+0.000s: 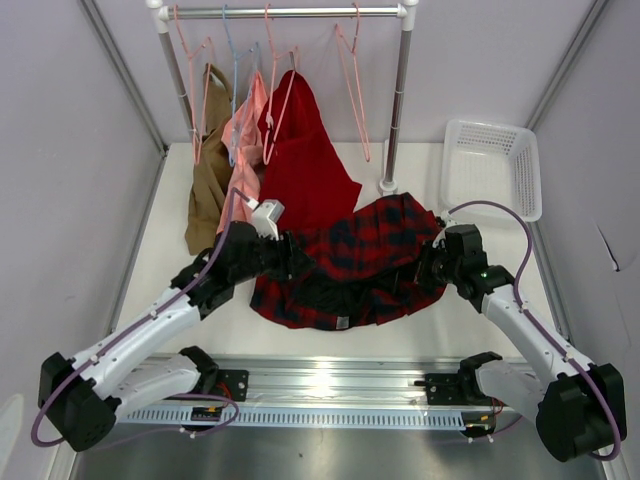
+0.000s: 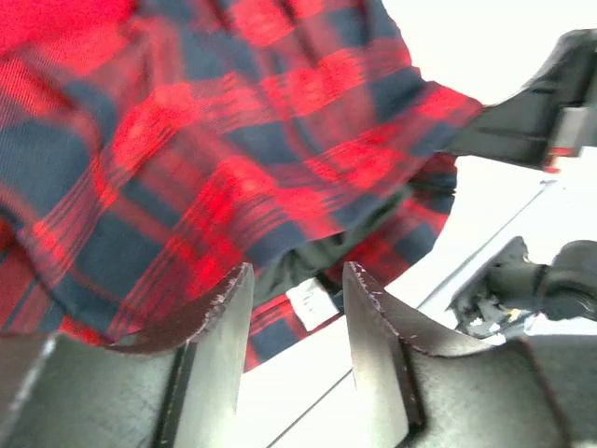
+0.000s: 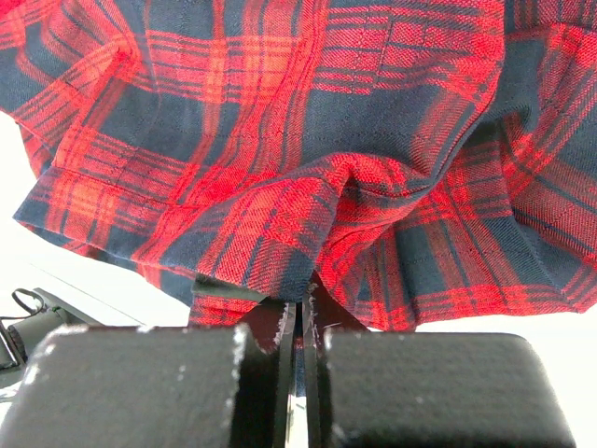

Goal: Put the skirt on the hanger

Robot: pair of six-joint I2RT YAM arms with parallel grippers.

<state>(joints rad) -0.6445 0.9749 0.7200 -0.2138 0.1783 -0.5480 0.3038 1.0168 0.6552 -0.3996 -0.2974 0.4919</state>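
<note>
The red and navy plaid skirt (image 1: 360, 262) lies bunched on the white table between my two arms. In the left wrist view its cloth (image 2: 187, 159) fills the upper left, and its small white label (image 2: 312, 303) shows at the hem. My left gripper (image 1: 290, 255) is at the skirt's left edge. It stands open (image 2: 298, 280) with nothing between its fingers. My right gripper (image 1: 430, 262) is at the skirt's right edge, shut on a fold of the plaid (image 3: 303, 308). An empty pale-pink hanger (image 1: 353, 95) hangs on the rail at the back.
On the rack hang a tan garment (image 1: 208, 170), a salmon-pink garment (image 1: 245, 130) and a plain red garment (image 1: 305, 165), with a light-blue hanger (image 1: 235, 70) among more pink ones. The rack post (image 1: 398, 100) stands beside a white basket (image 1: 490, 165) at the back right.
</note>
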